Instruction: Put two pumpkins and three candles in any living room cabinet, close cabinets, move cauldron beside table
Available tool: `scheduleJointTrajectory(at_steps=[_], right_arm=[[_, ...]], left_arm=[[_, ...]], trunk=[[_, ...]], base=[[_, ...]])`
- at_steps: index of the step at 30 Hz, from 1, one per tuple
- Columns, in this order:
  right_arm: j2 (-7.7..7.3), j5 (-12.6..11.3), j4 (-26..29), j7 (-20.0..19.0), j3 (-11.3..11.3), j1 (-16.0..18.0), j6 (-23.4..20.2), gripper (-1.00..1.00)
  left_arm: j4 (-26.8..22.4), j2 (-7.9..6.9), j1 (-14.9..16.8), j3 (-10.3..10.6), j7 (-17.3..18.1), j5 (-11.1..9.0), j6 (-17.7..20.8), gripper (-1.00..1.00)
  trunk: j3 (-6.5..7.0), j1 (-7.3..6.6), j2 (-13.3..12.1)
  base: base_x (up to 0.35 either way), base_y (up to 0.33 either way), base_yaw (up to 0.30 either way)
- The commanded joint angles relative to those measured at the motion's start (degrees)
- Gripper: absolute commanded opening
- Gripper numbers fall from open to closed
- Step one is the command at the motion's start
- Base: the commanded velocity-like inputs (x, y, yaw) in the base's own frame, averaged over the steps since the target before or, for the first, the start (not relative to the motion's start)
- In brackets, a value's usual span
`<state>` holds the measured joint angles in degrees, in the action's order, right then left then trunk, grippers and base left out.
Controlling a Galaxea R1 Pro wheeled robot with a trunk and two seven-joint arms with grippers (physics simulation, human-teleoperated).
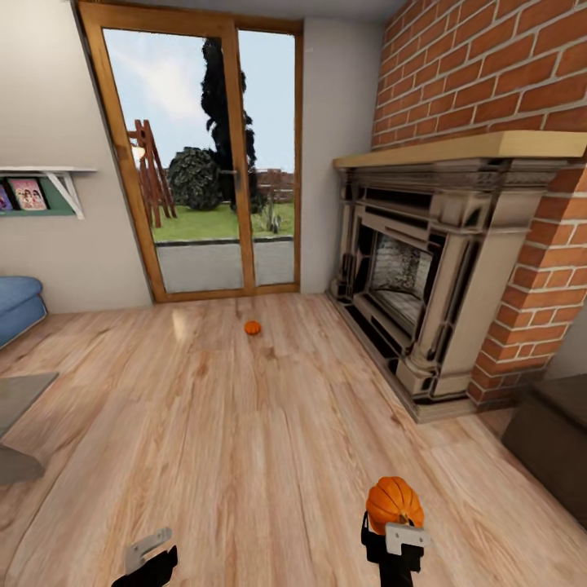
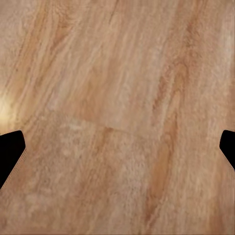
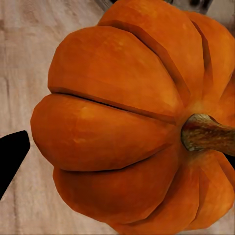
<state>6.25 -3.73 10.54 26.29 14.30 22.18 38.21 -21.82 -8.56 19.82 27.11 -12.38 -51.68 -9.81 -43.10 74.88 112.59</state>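
Orange pumpkin [image 1: 394, 500] clamped in right gripper [image 1: 395, 534], well short of fireplace [image 1: 424, 277]; second pumpkin [image 1: 253, 328] nearer glass doors [image 1: 204, 163]. Left gripper [image 1: 151, 558] spread, empty. Could slip while driving: rounded ribs, shallow hold.

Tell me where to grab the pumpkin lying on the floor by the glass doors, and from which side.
Probably from above, the free left gripper closing across the ribbed sides of the floor pumpkin. It sits squat and alone on the planks. Its stem is too small to make out here.

plank floor [image 1: 244, 456] | brick fireplace [image 1: 424, 277] | glass doors [image 1: 204, 163] | blue sofa [image 1: 16, 306]
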Motion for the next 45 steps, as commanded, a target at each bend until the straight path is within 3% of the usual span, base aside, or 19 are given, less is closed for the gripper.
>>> scheduleJointTrajectory(at_steps=[1, 23, 45], right_arm=[[-0.01, -0.2, 0.0, 0.2, 0.6, 0.1, 0.2, -1.00], [-0.01, -0.3, 0.0, 0.2, 0.6, 0.1, 0.1, -1.00], [-0.10, 0.1, 0.0, 0.2, 0.7, 0.0, 0.2, -1.00]], left_arm=[[-0.1, -0.05, 0.0, 0.5, -0.4, -0.4, -0.2, 1.00], [1.1, 0.04, 0.0, 0.6, -0.4, -0.4, -0.2, 1.00], [1.3, 0.04, 0.0, 0.7, -0.4, -0.4, -0.2, 1.00]], trunk=[[-0.05, 0.03, 0.0], [-0.62, 0.03, 0.0], [-1.41, 0.03, 0.0]], base=[[0.331, 0.000, 0.276], [0.331, 0.000, 0.238], [0.331, 0.000, 0.060]])
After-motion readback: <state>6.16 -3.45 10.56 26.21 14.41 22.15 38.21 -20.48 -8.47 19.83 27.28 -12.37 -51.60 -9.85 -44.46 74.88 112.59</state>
